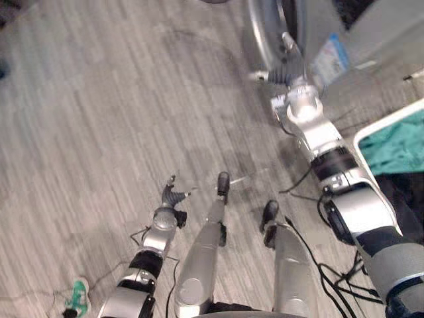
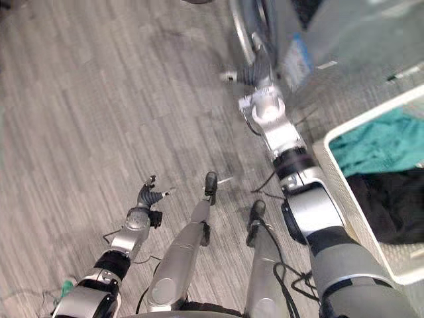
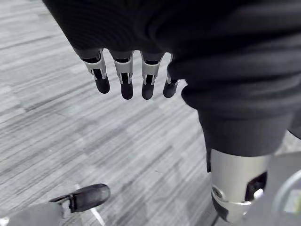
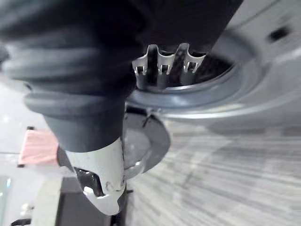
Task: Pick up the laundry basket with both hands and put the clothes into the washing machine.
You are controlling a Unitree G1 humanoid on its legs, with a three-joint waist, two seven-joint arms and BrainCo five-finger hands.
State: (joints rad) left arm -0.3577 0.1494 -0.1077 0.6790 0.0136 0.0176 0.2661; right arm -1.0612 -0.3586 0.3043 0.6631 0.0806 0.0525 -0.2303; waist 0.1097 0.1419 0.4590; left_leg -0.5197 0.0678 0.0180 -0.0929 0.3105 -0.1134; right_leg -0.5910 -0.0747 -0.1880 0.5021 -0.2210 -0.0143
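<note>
Laundry basket [image 2: 405,270] stands on the floor [image 1: 99,99] at the robot's right, just beside the right forearm, with a teal cloth [image 2: 377,142] and a black cloth [image 2: 391,202] inside; neither hand is on it

Nearest, the left robot hand [image 1: 173,195] hangs low over bare floor, its fingers [image 3: 127,80] loose and straight, holding nothing, well apart from the basket. Farther out, the right robot hand [image 2: 255,69] is stretched up to the round opening of the washing machine [image 4: 263,94]; it is open, but I cannot tell whether it touches the rim.

Likely trouble: pulling the right arm back could clip the basket's white rim and shove or tip it. The left arm has a long reach across, so a hurried lift on one side alone would probably tilt the load and spill clothes.

The basket is cut off at the picture's edge, so its far side and any handles are unseen. The drum's inside is dark. A small green thing [image 1: 76,298] near the left arm is too small to name
</note>
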